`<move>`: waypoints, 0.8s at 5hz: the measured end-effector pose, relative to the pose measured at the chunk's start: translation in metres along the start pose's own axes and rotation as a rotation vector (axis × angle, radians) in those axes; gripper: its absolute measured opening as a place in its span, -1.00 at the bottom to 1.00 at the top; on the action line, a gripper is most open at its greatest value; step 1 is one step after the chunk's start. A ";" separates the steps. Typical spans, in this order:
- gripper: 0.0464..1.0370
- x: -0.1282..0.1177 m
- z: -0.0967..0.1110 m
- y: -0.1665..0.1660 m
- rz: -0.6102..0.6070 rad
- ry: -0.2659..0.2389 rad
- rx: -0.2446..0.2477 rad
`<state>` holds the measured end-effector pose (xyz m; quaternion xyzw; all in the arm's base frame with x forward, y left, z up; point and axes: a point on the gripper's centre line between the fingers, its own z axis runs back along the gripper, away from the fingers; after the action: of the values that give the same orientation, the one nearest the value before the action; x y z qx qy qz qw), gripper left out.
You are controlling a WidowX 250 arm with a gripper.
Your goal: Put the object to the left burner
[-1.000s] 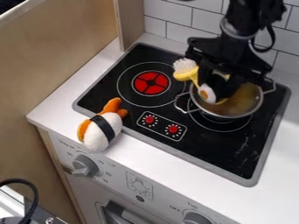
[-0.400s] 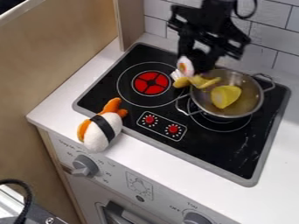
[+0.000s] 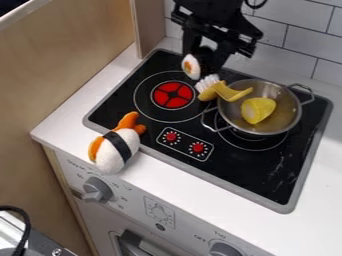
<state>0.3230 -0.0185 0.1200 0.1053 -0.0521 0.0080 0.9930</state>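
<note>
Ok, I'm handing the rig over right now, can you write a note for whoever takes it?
Gripper: holds the white, egg-like toy in the air, by the back right edge of the left burner.
Done: toy grasped and clear of the pot.
Left: bring it over the burner, lower, release, back off.
Mind the yellow brush: it lies over the pot's left rim, bristles towards the burner, and a low path might catch it.
</note>
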 end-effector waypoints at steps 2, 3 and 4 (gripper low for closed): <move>-0.13 -0.001 -0.002 0.025 -0.062 -0.069 -0.001; -0.13 -0.006 -0.021 0.042 -0.092 -0.092 0.011; -0.13 -0.010 -0.037 0.051 -0.106 -0.126 0.015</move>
<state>0.3157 0.0391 0.0935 0.1155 -0.1088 -0.0509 0.9860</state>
